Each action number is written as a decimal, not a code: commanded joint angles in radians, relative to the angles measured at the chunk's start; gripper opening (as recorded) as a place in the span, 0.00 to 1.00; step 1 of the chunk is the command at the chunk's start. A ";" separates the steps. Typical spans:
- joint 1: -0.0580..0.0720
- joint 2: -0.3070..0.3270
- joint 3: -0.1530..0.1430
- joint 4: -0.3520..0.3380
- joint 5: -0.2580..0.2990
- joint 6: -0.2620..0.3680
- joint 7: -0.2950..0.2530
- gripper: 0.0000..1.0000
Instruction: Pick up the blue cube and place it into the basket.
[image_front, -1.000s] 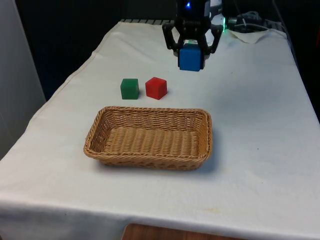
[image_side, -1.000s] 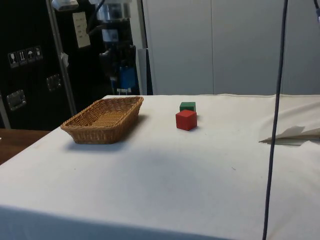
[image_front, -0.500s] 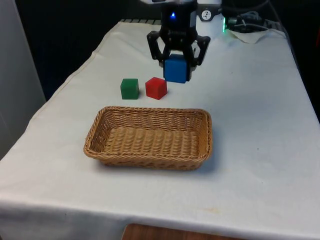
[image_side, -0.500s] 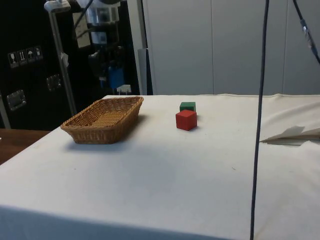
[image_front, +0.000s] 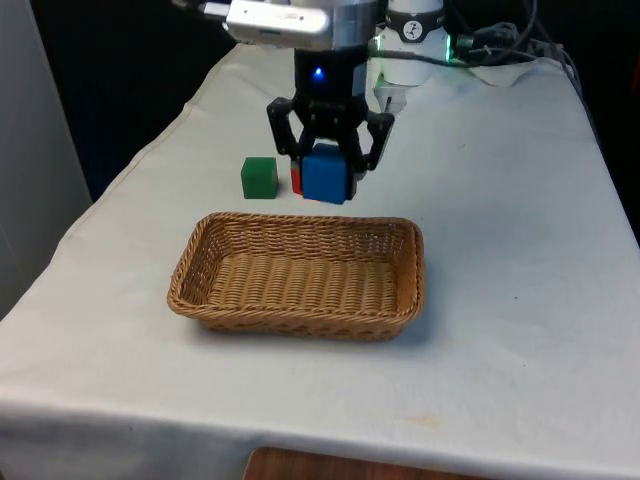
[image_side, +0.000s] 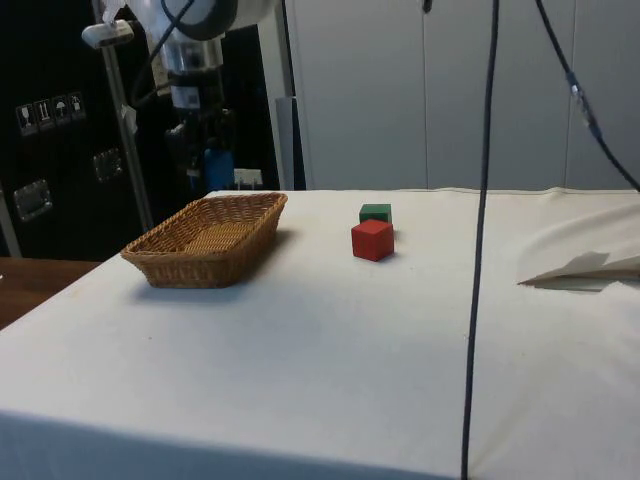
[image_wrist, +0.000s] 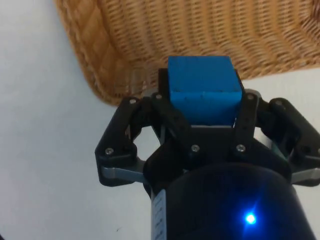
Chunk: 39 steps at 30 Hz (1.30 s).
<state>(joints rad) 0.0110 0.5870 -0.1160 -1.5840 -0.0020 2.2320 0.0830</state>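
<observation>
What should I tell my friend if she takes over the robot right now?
End effector: shut on the blue cube, holding it in the air, clear of the cloth.
Basket: on the table, nothing in it. The wrist view has the cube near the basket's edge, not yet over the middle.
Green cube and red cube: side by side on the cloth beyond the basket, not part of the job.
Done: blue cube picked up.
Left: carry it over the basket, lower it, open, pull away.
</observation>
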 joint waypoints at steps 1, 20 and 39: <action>-0.006 0.013 0.003 0.018 0.005 -0.016 -0.008 0.01; -0.026 0.221 -0.028 0.227 0.024 -0.035 -0.027 0.01; -0.029 0.353 -0.032 0.324 0.049 -0.002 -0.008 0.01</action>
<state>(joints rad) -0.0140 0.9330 -0.1520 -1.2690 0.0420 2.2320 0.0760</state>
